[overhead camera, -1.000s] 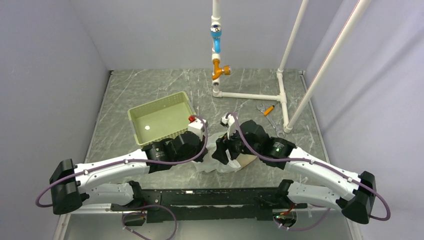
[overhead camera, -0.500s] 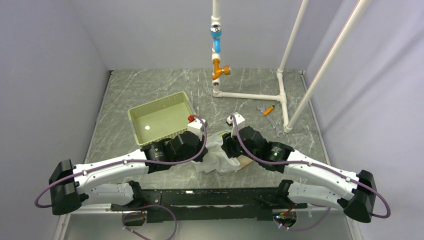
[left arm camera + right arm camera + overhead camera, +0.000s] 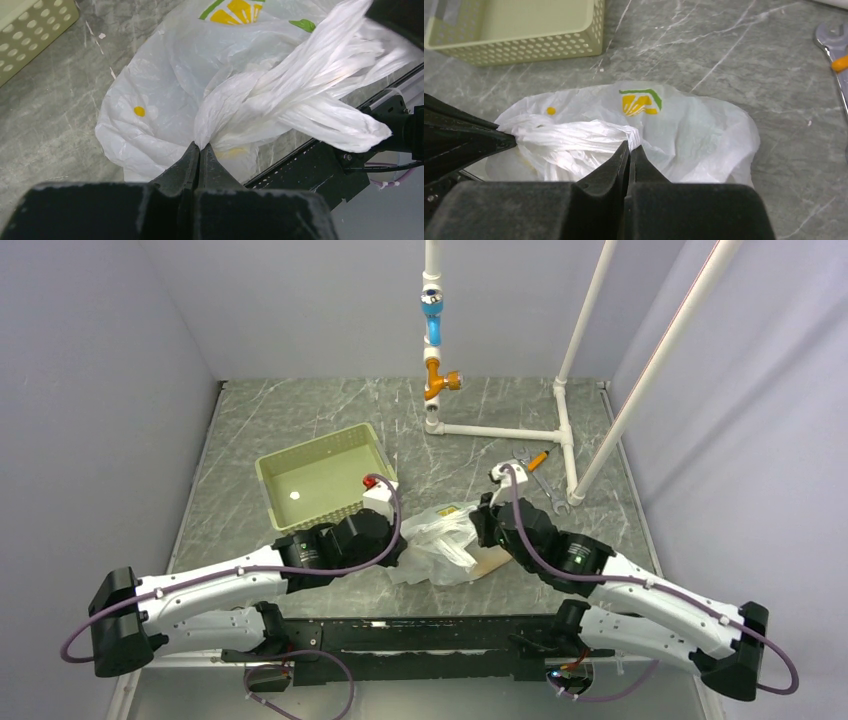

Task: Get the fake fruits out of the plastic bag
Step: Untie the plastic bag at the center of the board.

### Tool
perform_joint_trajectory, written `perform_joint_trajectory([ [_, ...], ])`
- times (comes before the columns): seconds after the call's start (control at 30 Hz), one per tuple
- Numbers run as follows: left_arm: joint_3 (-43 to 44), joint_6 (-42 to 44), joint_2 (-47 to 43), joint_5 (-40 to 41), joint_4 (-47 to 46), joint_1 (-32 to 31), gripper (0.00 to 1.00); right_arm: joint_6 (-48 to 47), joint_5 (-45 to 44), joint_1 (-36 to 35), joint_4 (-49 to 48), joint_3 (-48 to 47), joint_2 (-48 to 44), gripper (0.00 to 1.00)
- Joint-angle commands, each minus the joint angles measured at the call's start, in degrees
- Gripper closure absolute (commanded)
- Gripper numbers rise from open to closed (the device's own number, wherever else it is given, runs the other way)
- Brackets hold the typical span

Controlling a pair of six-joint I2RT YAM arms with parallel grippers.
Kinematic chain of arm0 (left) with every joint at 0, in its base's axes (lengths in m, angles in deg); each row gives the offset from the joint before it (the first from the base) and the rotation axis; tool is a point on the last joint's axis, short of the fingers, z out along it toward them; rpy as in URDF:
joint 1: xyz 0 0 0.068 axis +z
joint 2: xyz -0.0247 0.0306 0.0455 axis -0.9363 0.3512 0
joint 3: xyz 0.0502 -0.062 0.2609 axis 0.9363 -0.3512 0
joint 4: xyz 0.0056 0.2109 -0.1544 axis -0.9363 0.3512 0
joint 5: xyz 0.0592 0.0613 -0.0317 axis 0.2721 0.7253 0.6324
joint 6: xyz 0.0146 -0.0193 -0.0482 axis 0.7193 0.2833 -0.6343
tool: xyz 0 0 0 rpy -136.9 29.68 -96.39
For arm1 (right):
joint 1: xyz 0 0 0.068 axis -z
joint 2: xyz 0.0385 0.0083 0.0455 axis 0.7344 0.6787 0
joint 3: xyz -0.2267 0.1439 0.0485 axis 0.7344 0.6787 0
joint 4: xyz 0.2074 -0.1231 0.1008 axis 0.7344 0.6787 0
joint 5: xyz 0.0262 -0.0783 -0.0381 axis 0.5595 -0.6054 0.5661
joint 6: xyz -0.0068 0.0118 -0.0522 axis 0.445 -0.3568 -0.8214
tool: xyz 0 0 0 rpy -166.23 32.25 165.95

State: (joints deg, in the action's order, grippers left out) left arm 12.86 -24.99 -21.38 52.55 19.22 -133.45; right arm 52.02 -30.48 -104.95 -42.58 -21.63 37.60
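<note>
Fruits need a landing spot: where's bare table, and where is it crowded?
Bare table lies beyond the basket toward the far edge, and between the basket and the pipe frame. It is crowded at the near middle, where the left gripper and right gripper pinch the plastic bag, and around the wrenches.

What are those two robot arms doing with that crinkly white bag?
Each arm is pinching the plastic bag. The left gripper is shut on one end of a twisted bunch of it, and the right gripper is shut on the other end. No fruit is out yet, and the green basket nearby has none in it.
</note>
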Motion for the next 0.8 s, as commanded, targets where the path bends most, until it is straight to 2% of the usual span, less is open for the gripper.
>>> perform_joint_trajectory([
  [0.0,-0.3,-1.6,-1.4,2.2,0.0,-0.2,1.00,3.0,-5.7,0.0,-2.7,2.4,-8.6,1.00],
  [0.17,-0.5,-1.5,-1.9,1.6,-0.1,-0.3,1.00,2.2,-1.5,0.1,-7.1,4.9,-13.6,1.00],
  [0.23,0.0,-1.3,-2.3,1.0,0.3,-0.3,0.96,2.4,-0.9,0.0,-6.6,4.5,-12.9,1.00],
  [0.33,2.2,0.4,-2.4,-0.6,1.0,-0.2,0.79,2.7,0.8,0.0,-6.8,4.4,-11.5,1.00],
  [0.37,4.2,1.7,-2.2,-1.1,2.1,-0.2,0.66,2.9,1.9,0.0,-7.6,4.8,-10.9,1.00],
  [0.5,9.0,4.7,-2.0,-0.7,5.5,-0.2,0.38,3.3,2.9,0.0,-8.5,5.0,-10.8,1.00],
  [0.67,14.7,11.3,0.6,-5.6,6.8,-0.2,0.17,2.4,2.8,0.0,-7.8,4.4,-10.8,1.00],
  [0.77,18.6,15.8,4.6,-9.8,8.6,-0.2,0.13,2.1,2.9,0.0,-7.3,4.1,-11.0,1.00],
])
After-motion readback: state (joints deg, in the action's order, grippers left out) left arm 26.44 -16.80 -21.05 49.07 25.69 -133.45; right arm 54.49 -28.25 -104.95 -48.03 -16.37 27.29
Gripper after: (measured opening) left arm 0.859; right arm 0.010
